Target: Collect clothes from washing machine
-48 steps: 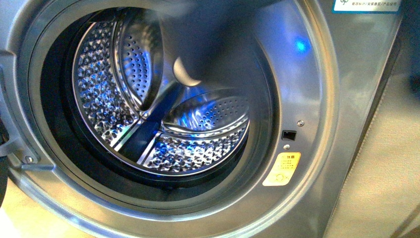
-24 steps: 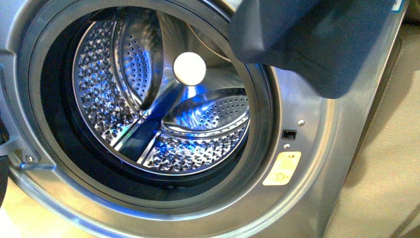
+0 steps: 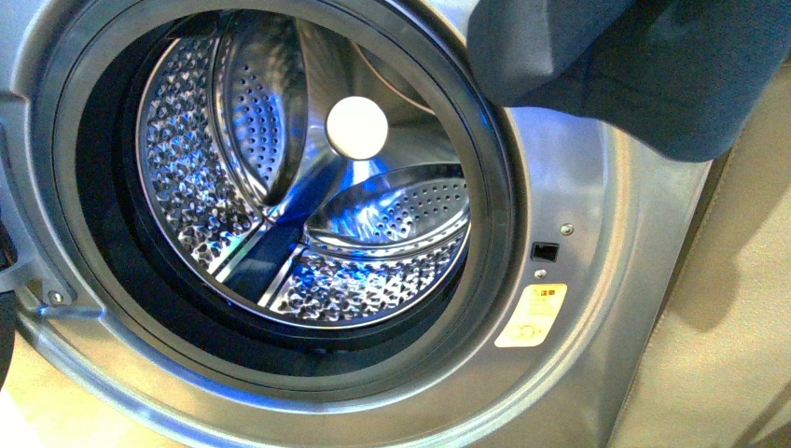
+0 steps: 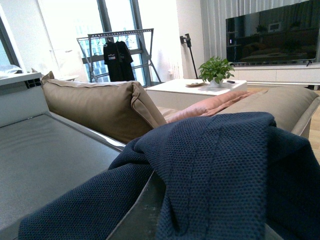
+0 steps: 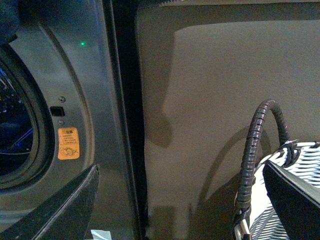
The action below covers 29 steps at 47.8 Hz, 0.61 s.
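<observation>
The washing machine (image 3: 597, 280) fills the front view, its round mouth open and the shiny perforated drum (image 3: 308, 187) showing no fabric inside. Dark navy clothes (image 3: 644, 65) hang at the upper right, outside the mouth. In the left wrist view the same clothes (image 4: 220, 170) drape over my left gripper (image 4: 165, 220), which is shut on them and mostly hidden under the knit. My right gripper (image 5: 185, 200) stands open beside the washing machine's (image 5: 100, 100) grey side, with nothing between its fingers (image 5: 65, 205).
A grey-white woven basket (image 5: 295, 195) with a dark ribbed handle sits close to my right gripper. A tan wall of sofa fabric (image 5: 210, 100) stands next to the machine. Tan sofa cushions (image 4: 95, 100), a low white table (image 4: 200, 90) and a drying rack (image 4: 120, 55) lie beyond.
The navy clothes came out of the drum's mouth, rising and shifting to the upper right across the front view. The drum now shows bare steel.
</observation>
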### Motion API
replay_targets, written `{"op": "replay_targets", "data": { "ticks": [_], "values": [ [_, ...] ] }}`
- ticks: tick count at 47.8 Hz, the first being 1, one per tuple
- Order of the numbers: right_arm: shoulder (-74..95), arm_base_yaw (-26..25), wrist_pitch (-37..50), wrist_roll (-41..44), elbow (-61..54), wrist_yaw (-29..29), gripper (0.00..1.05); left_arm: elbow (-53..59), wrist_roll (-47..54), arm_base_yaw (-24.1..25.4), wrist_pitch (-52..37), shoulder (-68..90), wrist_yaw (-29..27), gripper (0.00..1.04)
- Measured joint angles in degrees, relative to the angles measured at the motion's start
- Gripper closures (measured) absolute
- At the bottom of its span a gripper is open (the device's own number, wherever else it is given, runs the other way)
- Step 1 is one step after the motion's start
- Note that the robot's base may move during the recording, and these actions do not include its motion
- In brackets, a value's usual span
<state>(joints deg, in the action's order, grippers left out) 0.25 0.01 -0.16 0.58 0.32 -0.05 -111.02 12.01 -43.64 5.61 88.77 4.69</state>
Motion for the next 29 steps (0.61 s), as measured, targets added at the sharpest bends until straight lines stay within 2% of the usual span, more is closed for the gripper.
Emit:
{"op": "replay_targets", "data": {
  "ticks": [8,10,11,15,18,22,24,29],
  "values": [
    [0.0,0.0,0.0,-0.02,0.0,-0.04,0.07,0.0,0.0,0.0,0.0,0.0,0.02,0.91],
    [0.74,-1.9,0.79,-2.08,0.02,-6.32,0.07,0.0,0.0,0.0,0.0,0.0,0.02,0.91],
    [2.14,-5.14,2.08,-5.29,0.07,-14.47,0.07,0.0,0.0,0.0,0.0,0.0,0.0,0.91],
    [7.78,-14.95,7.69,-13.49,1.46,-33.83,0.07,0.0,0.0,0.0,0.0,0.0,0.04,0.91],
    [12.66,-20.26,15.21,-18.34,3.54,-42.64,0.07,0.0,0.0,0.0,0.0,0.0,0.0,0.91],
    [21.31,-24.04,28.13,-21.99,9.11,-48.15,0.07,0.0,0.0,0.0,0.0,0.0,0.02,0.91],
    [26.69,-24.65,34.21,-22.53,12.72,-48.81,0.07,0.0,0.0,0.0,0.0,0.0,0.02,0.91],
    [37.55,-25.0,43.08,-23.78,21.46,-50.12,0.07,0.0,0.0,0.0,0.0,0.0,0.02,0.91]
  ]
}}
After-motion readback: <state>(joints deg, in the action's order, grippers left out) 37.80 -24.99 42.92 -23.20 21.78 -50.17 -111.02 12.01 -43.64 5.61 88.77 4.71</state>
